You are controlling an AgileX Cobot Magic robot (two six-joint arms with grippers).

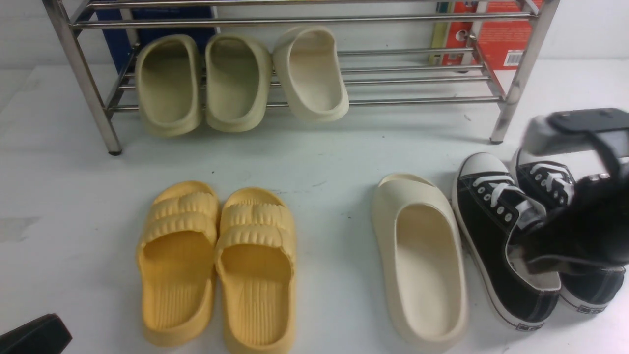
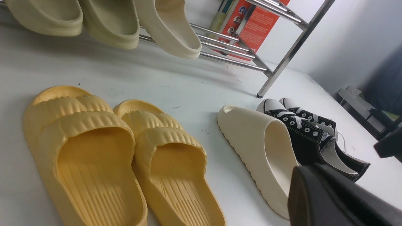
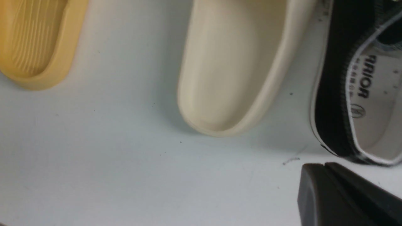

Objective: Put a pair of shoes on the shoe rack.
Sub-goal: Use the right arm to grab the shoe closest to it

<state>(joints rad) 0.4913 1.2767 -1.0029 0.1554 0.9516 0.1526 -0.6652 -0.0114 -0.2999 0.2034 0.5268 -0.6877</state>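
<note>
The steel shoe rack (image 1: 521, 73) stands at the back. One cream slide (image 1: 310, 73) leans on its lower bars, next to two greenish-beige slides. The other cream slide (image 1: 422, 255) lies on the table right of centre; it also shows in the left wrist view (image 2: 257, 147) and its heel shows in the right wrist view (image 3: 232, 72). My right gripper (image 3: 323, 168) looks shut and empty, hovering near that slide's heel and the black sneaker; its arm (image 1: 585, 231) is blurred over the sneakers. My left gripper (image 2: 303, 179) looks shut and empty, low at the front left (image 1: 34, 337).
A pair of ribbed yellow slides (image 1: 221, 260) lies front left. Two black-and-white sneakers (image 1: 506, 236) lie right beside the cream slide on the table. Two greenish-beige slides (image 1: 206, 83) fill the rack's left part. Red and blue boxes stand behind the rack.
</note>
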